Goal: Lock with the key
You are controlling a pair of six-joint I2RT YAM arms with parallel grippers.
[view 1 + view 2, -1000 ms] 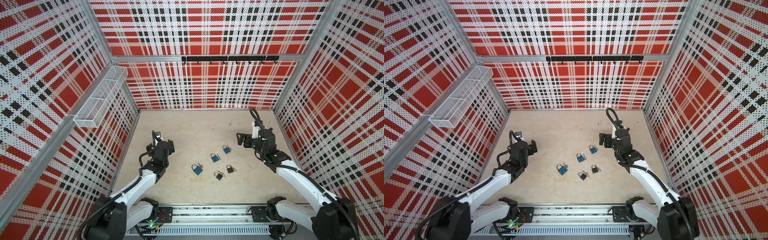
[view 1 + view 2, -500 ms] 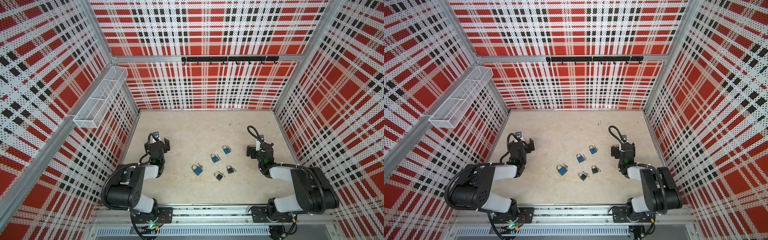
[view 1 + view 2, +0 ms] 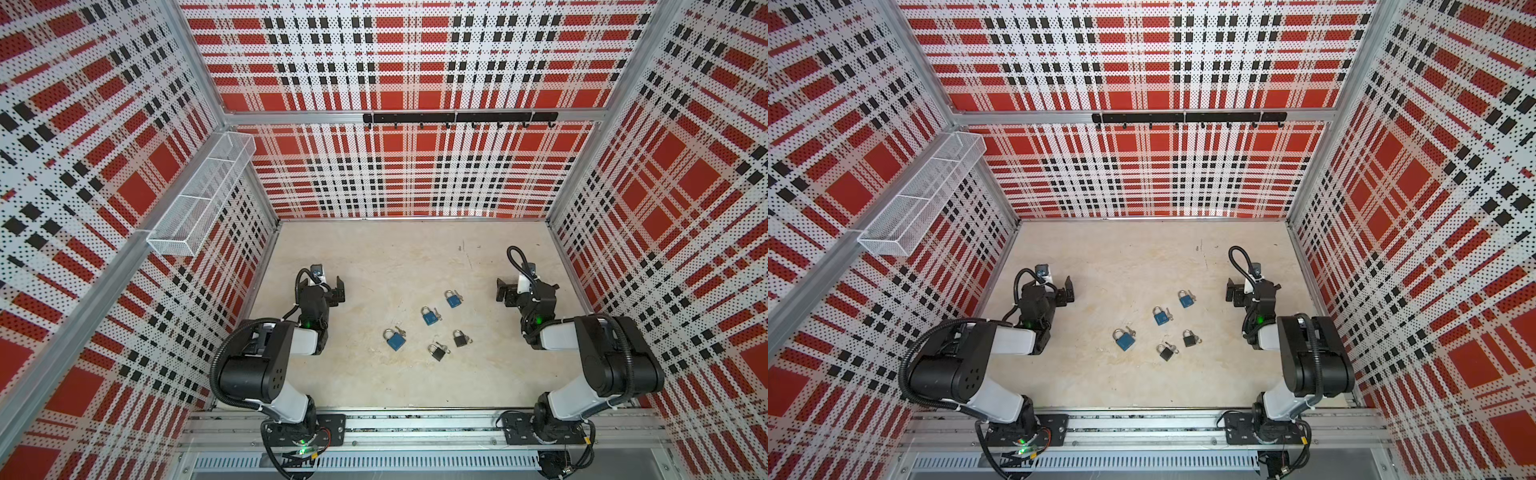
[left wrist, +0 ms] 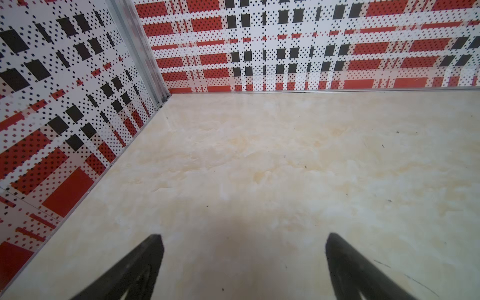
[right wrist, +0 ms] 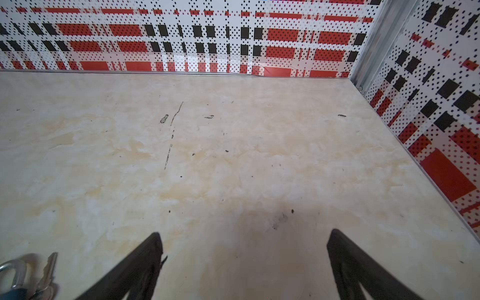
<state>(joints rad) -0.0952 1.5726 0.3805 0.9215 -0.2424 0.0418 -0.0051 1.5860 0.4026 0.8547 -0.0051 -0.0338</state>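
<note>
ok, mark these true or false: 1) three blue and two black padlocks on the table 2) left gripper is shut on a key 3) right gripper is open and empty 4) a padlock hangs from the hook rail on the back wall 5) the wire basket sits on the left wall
1) Three blue padlocks and two black padlocks lie on the table: true.
2) The left gripper is shut on a key: false. Its jaws stand wide apart with nothing between them.
3) The right gripper is open and empty: true.
4) A padlock hangs from the hook rail: false. Nothing hangs on its hooks; all the padlocks lie on the table.
5) The wire basket is mounted on the left wall: true.
</note>
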